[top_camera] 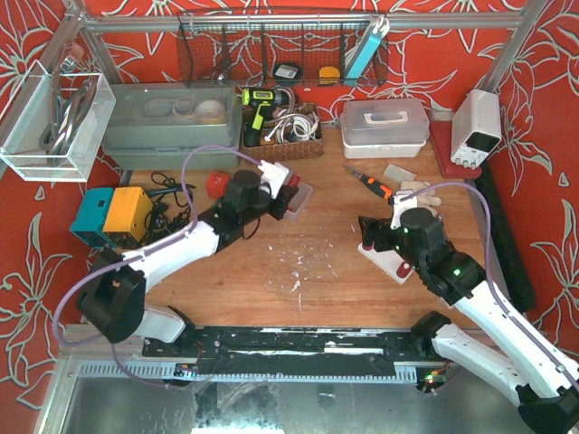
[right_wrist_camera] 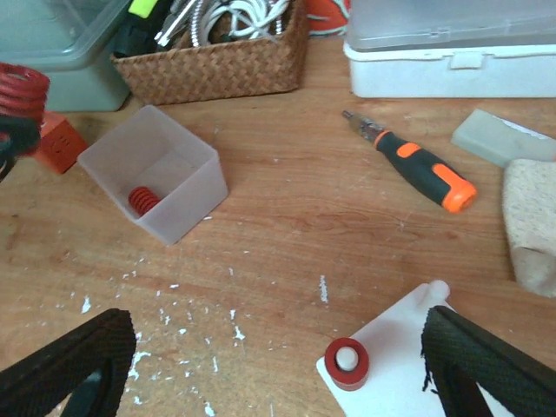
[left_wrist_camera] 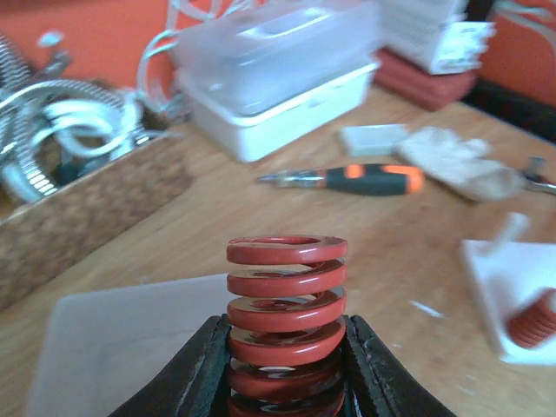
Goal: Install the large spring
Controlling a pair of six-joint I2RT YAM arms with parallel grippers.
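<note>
The large spring is a thick red coil standing upright between the black fingers of my left gripper, which is shut on its lower turns. It also shows at the left edge of the right wrist view as the large spring. The left gripper hovers over a translucent bin. A white base plate carries a small red spring on one peg and a bare peg. My right gripper is open, straddling the plate's corner, and in the top view the right gripper is above the base plate.
The bin holds another small red spring. An orange-handled screwdriver lies behind the plate, with a sponge and a cloth to its right. A wicker basket, a white lidded box and a red block line the back.
</note>
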